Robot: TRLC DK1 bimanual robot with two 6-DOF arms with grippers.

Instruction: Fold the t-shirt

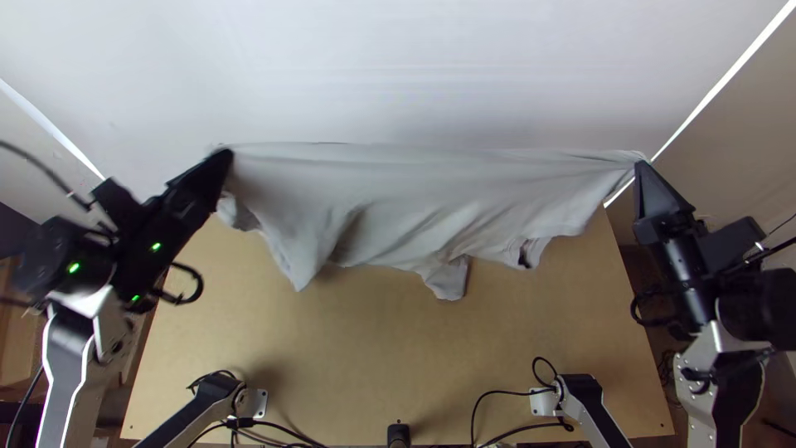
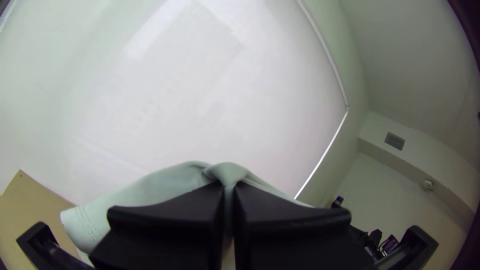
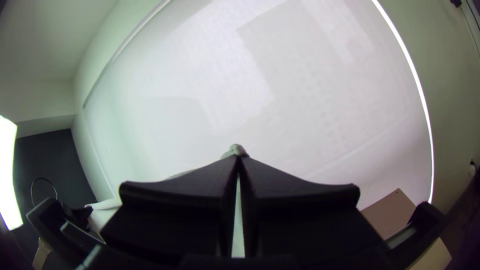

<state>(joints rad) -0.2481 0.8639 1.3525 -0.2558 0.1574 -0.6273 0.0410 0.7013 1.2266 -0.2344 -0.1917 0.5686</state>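
Left hand and right hand, both clamped on the t-shirt; overpulling could slip a corner.

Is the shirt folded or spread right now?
Spread, not folded: the shirt hangs stretched between both end effectors, its lower edge drooping unevenly over the table.

Bright light spread broadly over the pale wall. A glowing panel glared blank white at the right wrist view's edge. Soft shadows lay on the worktop below the t-shirt. Green lights shone at lower left. Both wrist views bowed straight edges and darkened toward the corners.
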